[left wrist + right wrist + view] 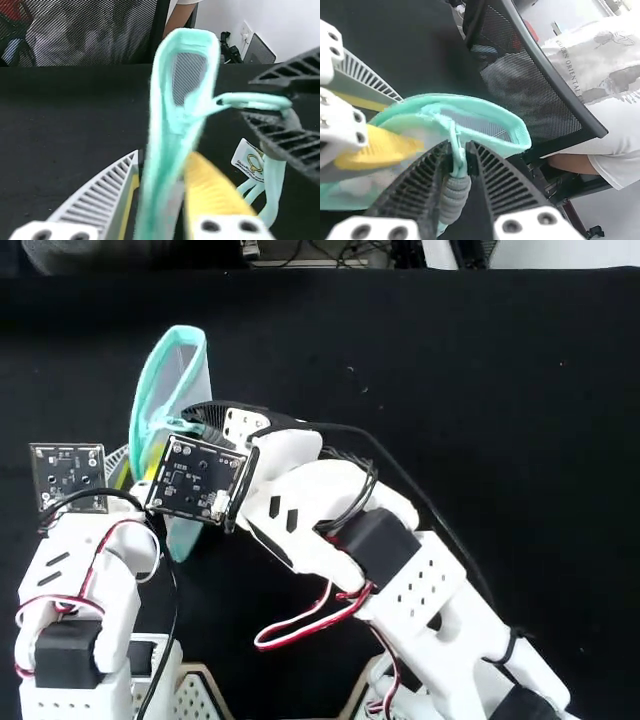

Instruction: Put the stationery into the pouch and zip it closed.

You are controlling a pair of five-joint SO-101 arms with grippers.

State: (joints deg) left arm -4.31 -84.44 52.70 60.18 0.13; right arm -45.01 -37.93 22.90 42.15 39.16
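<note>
**Currently on show: one pouch, held by the right claw while the left closes on it**

Left wrist view.
- Pouch: teal trim with mesh sides, standing upright and seen edge-on.
- Left claw: closing on the pouch's near edge. A white ribbed finger sits on one side and a yellow-padded finger on the other, with the fabric between them, not yet squeezed.
- Right claw: black and farther off, nipped tight on the zip pull. The pull is a thin teal loop drawn out sideways from the pouch.
- White label: hangs beneath the loop, beside some teal cords.

Right wrist view.
- The right claw's black fingers are pressed almost together on the zip pull at the pouch's rim.
- The left claw is closing around the pouch's end just beside them.
- A mesh chair stands behind.

High view.
- The pouch is held on its edge above the black table, toward the left side.
- The left claw is at its near end, and the right claw is against its right flank.
- Whether the zip is done up, I cannot tell.
</note>
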